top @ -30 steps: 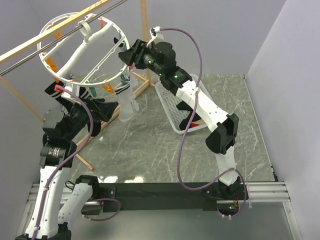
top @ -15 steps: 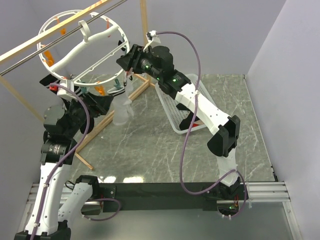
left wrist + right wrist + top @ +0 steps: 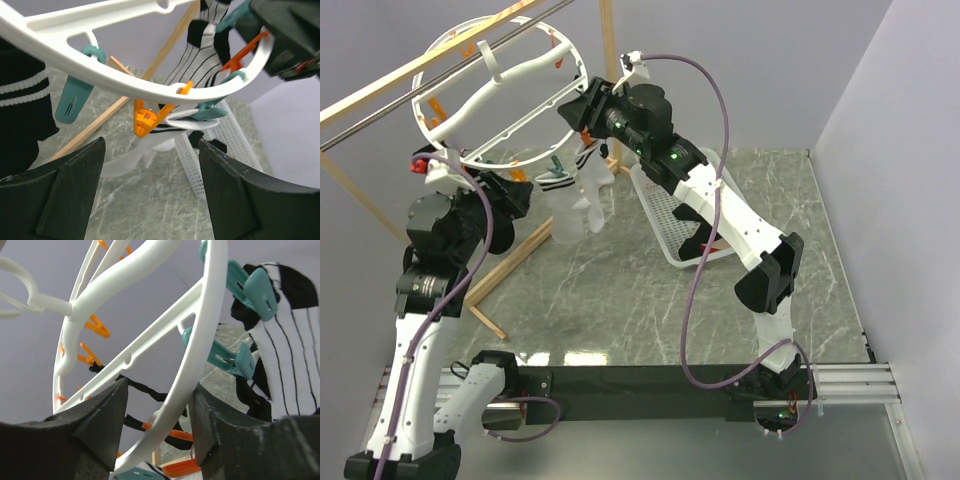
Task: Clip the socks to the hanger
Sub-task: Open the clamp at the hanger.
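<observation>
- Task things: the large round white plastic hanger (image 3: 510,82) hangs tilted from the top rail of the wooden rack (image 3: 608,40). A white sock (image 3: 575,200) with thin black stripes dangles from teal plastic clips (image 3: 252,290) at its near-right rim. A black sock (image 3: 20,100) with white cuff stripes hangs further left. A dark item (image 3: 705,240), probably another sock, lies in the white mesh basket (image 3: 660,200).
- Right gripper (image 3: 159,390): the jaws are partly open, with one finger on either side of the hanger rim. I cannot tell whether they pinch it.
- Left gripper (image 3: 151,150): the jaws are spread wide and hold nothing. It sits just below the rim, facing an orange clip (image 3: 150,117).
- Risk, swing: I judge that any sideways push from the right gripper would rock the hanger on its hook and carry the clips off my line.
- Risk, snag: a finger catching a clip or the hanging white sock could pull the fabric free.
- Risk, collision: the left arm works close to the rack's slanted wooden foot and the wall, so a wide elbow move could strike them.
- Open room: the grey marble table (image 3: 721,280) is bare to the right and toward me. Above, the rail closes the space.
</observation>
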